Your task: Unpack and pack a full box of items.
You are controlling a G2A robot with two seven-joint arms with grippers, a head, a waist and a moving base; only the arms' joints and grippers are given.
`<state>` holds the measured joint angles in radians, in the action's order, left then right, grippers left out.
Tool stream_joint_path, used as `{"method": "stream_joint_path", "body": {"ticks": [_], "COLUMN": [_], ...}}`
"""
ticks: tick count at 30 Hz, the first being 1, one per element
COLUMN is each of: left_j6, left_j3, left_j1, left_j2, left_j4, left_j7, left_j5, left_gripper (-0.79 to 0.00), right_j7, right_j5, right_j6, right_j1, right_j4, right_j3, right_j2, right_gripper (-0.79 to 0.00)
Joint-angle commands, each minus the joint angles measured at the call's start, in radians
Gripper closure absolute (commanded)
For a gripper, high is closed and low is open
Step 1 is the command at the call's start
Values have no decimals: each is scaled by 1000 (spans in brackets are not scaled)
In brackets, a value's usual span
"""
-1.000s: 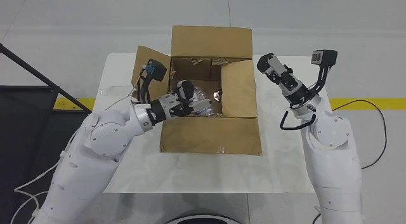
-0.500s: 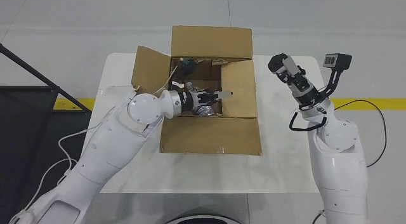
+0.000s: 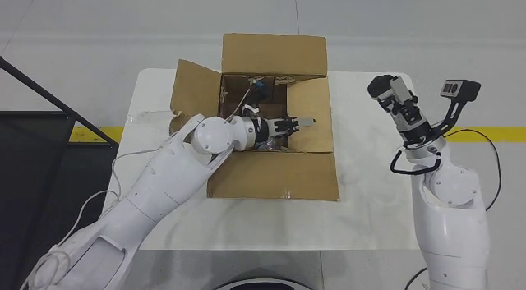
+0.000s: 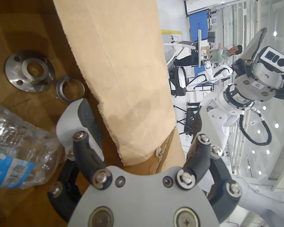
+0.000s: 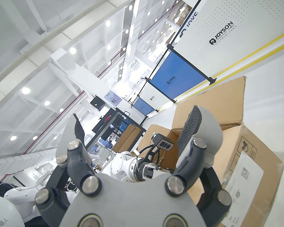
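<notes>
An open cardboard box (image 3: 271,177) stands mid-table. My left gripper (image 3: 302,122) is inside it, open, its fingers on either side of the folded-in right flap (image 4: 123,72), not closed on it. On the box floor beside that gripper (image 4: 142,119) lie a steel flange (image 4: 29,71), a small metal ring (image 4: 69,90) and a crumpled clear plastic bottle (image 4: 14,147). My right gripper (image 3: 388,89) hangs open and empty above the table, right of the box. From the right wrist, the gripper (image 5: 135,126) looks across at the box (image 5: 239,154).
The white table (image 3: 370,208) has bare room to the right and in front of the box. The box's left flap (image 3: 187,85) and back flap (image 3: 275,52) stand open. A black stand (image 3: 41,93) sits left of the table.
My left arm has swung rightward across the box interior until its open fingers straddle the right flap. My right arm has drawn away to the right, farther from the box.
</notes>
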<state>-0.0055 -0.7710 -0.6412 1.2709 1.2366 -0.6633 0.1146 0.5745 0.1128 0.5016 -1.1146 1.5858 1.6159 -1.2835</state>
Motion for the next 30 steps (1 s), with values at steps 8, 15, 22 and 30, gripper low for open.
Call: {"method": "stream_joint_path", "body": {"ticks": [8, 15, 22, 30], "left_j6": [-43, -47, -37, -88], "left_j3": [-3, -63, -96, 3], "left_j1": [20, 5, 23, 121], "left_j2": [23, 14, 13, 67], "left_j4": [-49, 30, 124, 75], "left_j7": [-8, -23, -33, 9], "left_j5": [44, 52, 33, 36], "left_gripper": [-785, -785, -785, -785], "right_j7": [-27, -40, -69, -166], "right_j5": [5, 6, 4, -59], "right_j6": [3, 4, 18, 17], "right_j1": [-21, -28, -34, -91], "right_j4": [6, 11, 5, 25], "right_j3": [4, -3, 5, 90], "right_j2": [7, 12, 17, 28], "right_gripper": [-785, -785, -785, -785]}}
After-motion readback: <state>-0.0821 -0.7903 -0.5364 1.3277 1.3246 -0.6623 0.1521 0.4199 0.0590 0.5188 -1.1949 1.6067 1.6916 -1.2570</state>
